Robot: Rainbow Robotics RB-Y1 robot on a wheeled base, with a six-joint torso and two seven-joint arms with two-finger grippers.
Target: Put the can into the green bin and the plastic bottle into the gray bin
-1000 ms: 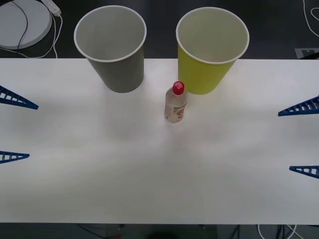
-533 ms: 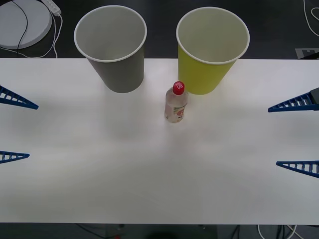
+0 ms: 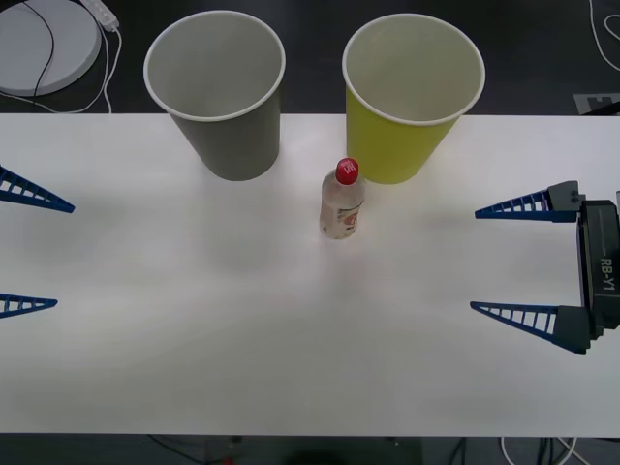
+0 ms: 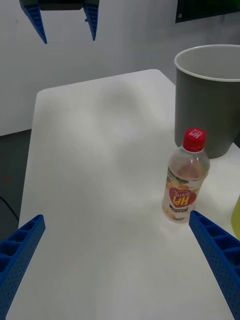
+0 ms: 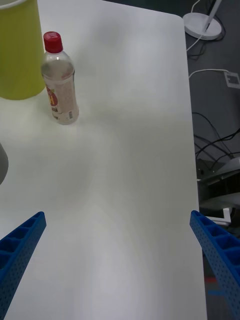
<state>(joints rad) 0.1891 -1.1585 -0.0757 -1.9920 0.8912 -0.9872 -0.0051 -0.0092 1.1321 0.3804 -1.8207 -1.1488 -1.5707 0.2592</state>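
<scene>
Right gripper (image 3: 504,260), fingers spread, faces the bottle (image 3: 341,201) — come in level, pinch below the cap; left gripper (image 3: 29,250) waits, fingers spread.

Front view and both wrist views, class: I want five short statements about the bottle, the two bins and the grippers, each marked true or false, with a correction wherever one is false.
1. The plastic bottle stands upright on the table. True.
2. The plastic bottle is already inside the gray bin. False: it stands on the table in front of the gap between the two bins.
3. The green bin is on the robot's right of the gray bin. True.
4. The right gripper is shut on the bottle. False: it is open, off to the bottle's right, holding nothing.
5. The left gripper is open at the table's left edge. True.
</scene>
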